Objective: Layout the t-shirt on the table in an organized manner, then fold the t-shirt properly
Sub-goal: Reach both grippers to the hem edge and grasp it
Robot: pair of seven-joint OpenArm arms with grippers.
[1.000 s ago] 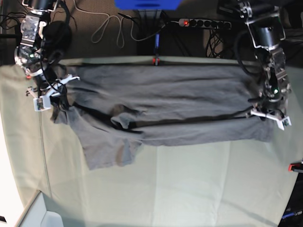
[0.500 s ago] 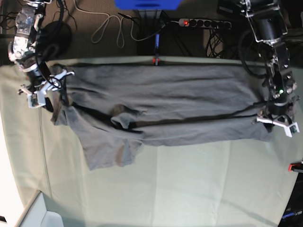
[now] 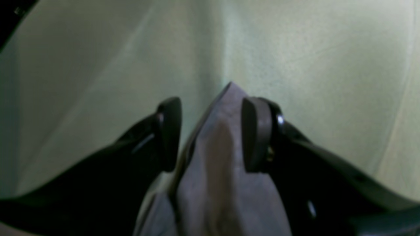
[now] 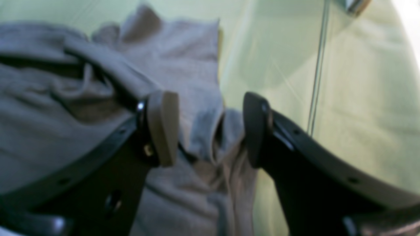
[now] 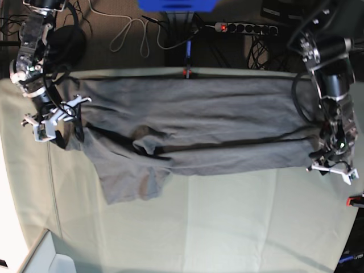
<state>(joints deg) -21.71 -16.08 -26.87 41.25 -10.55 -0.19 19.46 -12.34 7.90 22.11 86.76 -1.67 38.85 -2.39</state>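
The bench [image 5: 227, 227] wears a pale green, creased cloth. A wrinkled dark grey cotton t-shirt [image 5: 193, 131] lies spread across its far half.

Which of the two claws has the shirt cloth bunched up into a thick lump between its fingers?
The right claw: the t-shirt lies bunched in thick folds there. Between the left claw fingers shows only one thin pointed corner.

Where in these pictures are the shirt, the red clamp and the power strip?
t-shirt [image 5: 193, 108], base view, on its flat upper panel.
red clamp [image 5: 186, 73], base view, on its body at the table's far edge.
power strip [image 5: 244, 27], base view, on its middle, on the floor.
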